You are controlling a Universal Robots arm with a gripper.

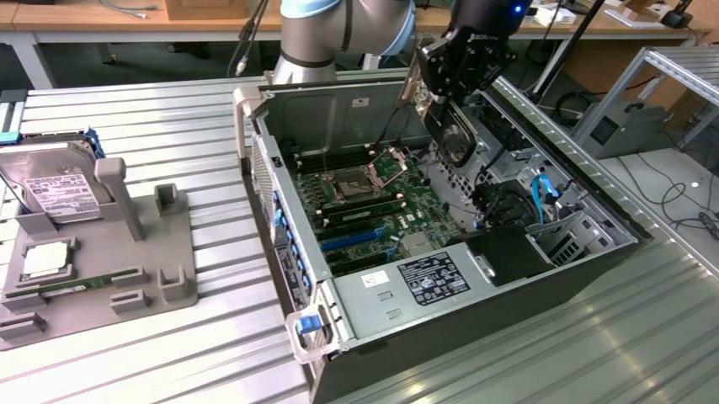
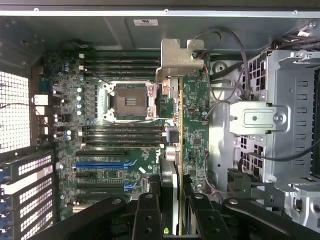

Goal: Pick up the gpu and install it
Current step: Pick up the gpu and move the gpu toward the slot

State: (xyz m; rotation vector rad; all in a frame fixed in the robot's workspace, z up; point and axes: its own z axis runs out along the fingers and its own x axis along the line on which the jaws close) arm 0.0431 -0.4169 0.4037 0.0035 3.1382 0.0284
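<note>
The jaws are partly closed, gripping the gpu (image 1: 452,135) edge-on. It hangs inside the open computer case (image 1: 337,109), at two o'clock from the processor socket (image 1: 354,179) in the exterior view, seemingly not seated.

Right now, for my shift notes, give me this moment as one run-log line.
end effector: shut on gpu | gpu: held on edge over motherboard | site: open case | seated: not yet

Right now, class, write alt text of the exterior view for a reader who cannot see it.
The tool holds the gpu on edge over the motherboard of an open case. On the exterior view's left, a grey tray carries a hard drive.
</note>
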